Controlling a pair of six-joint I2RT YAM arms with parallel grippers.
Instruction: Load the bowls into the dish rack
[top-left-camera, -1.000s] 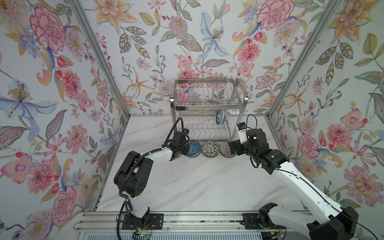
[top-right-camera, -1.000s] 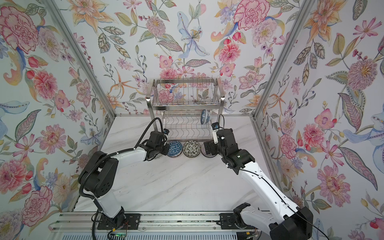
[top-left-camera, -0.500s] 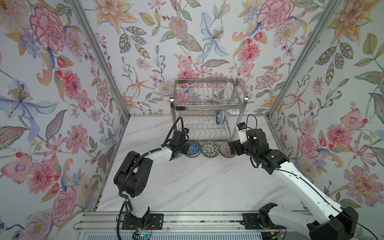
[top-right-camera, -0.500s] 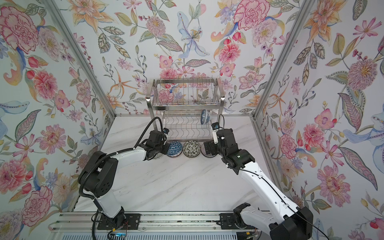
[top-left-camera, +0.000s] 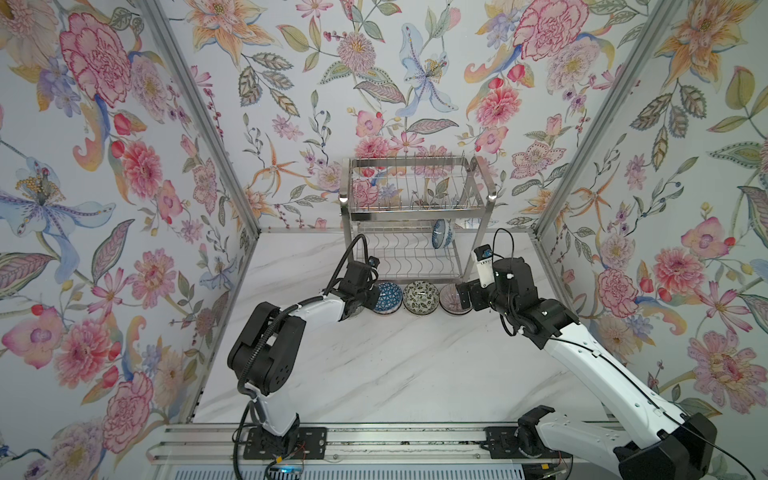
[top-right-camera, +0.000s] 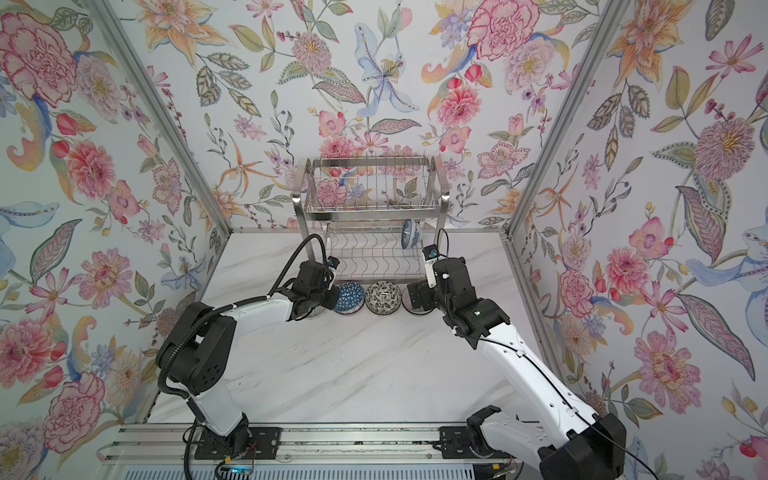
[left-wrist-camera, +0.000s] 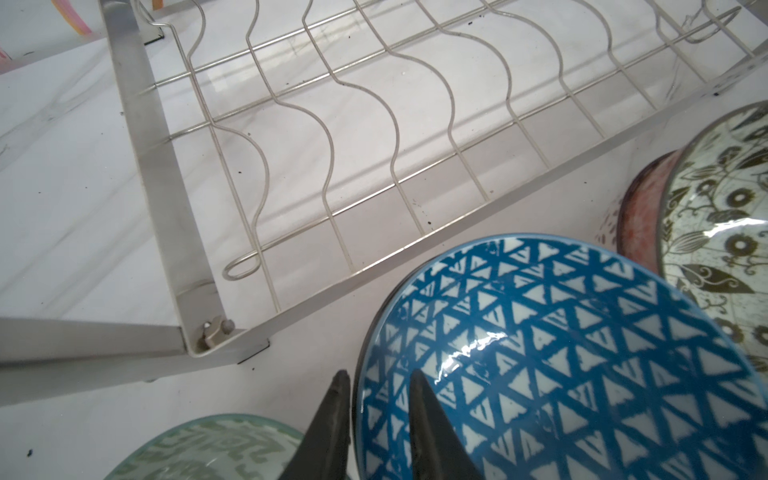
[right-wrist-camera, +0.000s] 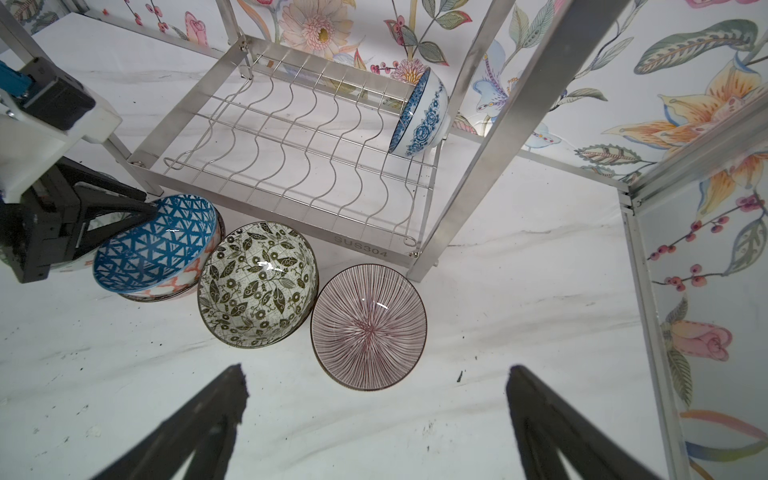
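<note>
Before the steel wire dish rack (top-left-camera: 415, 216), left gripper (left-wrist-camera: 378, 376) straddles the blue-triangle ceramic bowl (left-wrist-camera: 561, 361), clamp uncertain; right gripper (right-wrist-camera: 375, 368) gapes; pickup probably needs firm pinching.

**Robot-manipulation test cell dressed as a domestic kitchen corner.** Flat floral-print wall panels (top-left-camera: 374, 83) sit in bare silver aluminium frame posts (top-left-camera: 206, 124). A grooved aluminium base rail (top-left-camera: 395, 440) runs along the front edge of a white marble-patterned bench (top-left-camera: 395, 365). It carries two white-and-black robot arms, the left arm (top-left-camera: 316, 309) and the right arm (top-left-camera: 602, 365). A shiny two-tier stainless-steel wire dish rack (top-left-camera: 415, 214) and small patterned ceramic bowls (top-left-camera: 420, 296) supply the kitchen setting.
</note>
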